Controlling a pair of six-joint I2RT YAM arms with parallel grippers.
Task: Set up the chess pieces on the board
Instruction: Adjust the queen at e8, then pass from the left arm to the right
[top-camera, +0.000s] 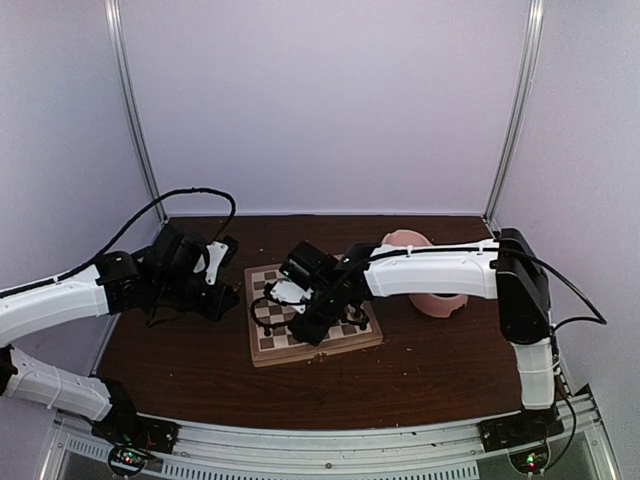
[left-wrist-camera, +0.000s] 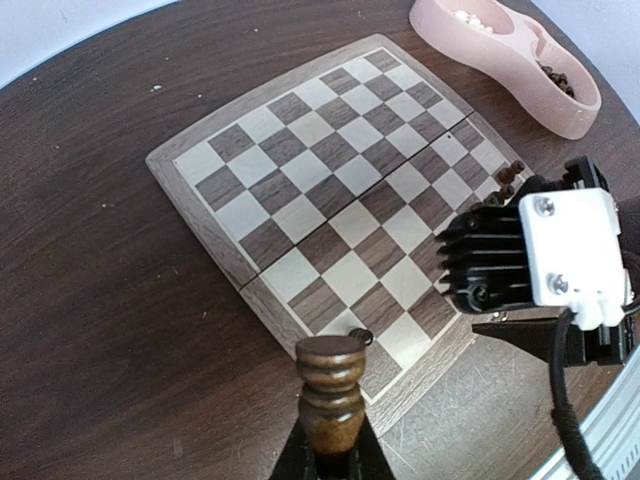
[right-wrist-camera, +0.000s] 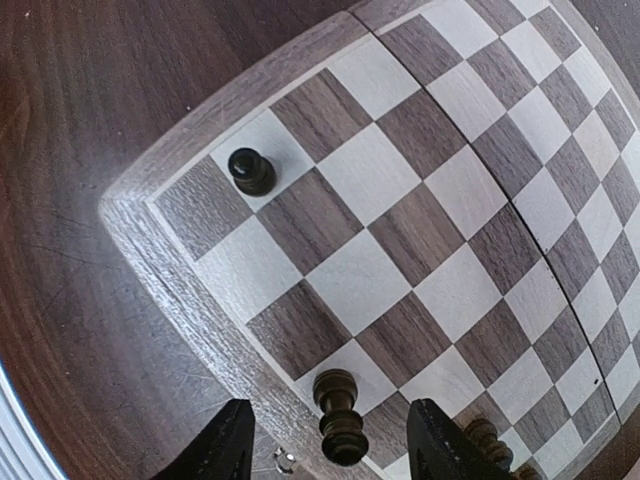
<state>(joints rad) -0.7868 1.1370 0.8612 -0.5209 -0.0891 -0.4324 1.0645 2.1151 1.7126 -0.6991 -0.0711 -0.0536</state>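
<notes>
My left pincer (left-wrist-camera: 331, 458) pinched a dark piece (left-wrist-camera: 330, 392), and the picture's bottom edge cut off its fingers. My right pincer (right-wrist-camera: 335, 445) was spread around a second dark piece (right-wrist-camera: 340, 415) at the board (right-wrist-camera: 135, 215) rim, with a gap on either side. A pawn (right-wrist-camera: 251, 170) stood near the corner.

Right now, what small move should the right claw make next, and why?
Probably closing its fingers on the piece. The right claw is open, its fingers apart on either side of a dark piece that stands upright on a light square at the edge of the board, seemingly free. Closing gently should avoid knocking it or the neighbouring piece.
</notes>
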